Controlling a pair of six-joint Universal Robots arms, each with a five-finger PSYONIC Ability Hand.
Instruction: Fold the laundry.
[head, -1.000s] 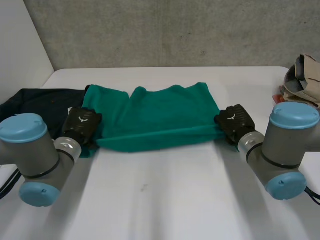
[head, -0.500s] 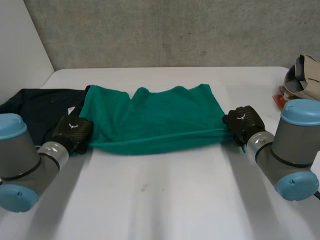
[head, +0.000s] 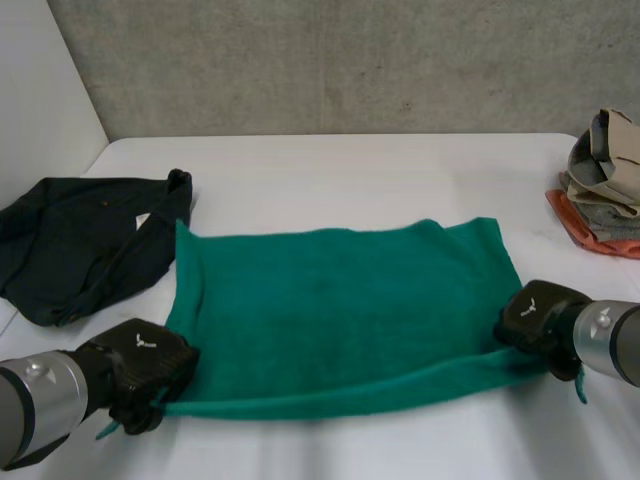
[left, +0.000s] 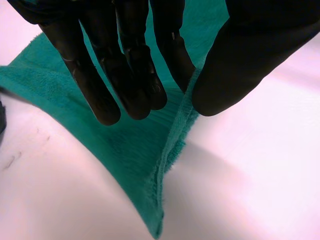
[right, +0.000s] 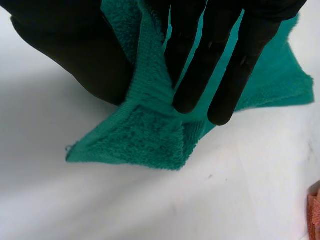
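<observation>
Green towel (head: 340, 310) spread across the desk (head: 350, 170)
Left hand (head: 140, 365) pinches its near left corner between thumb and fingers; right hand (head: 538, 315) pinches the near right corner the same way

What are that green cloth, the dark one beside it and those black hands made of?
Green cloth: looks like terry towelling, matte, fuzzy pile with a flat ribbed band near its edge. Dark garment: seemingly thinner smooth fabric, limp and creased; fibre unclear. Left hand and right hand: hard black shells with a faint weave pattern, perhaps carbon fibre.
</observation>
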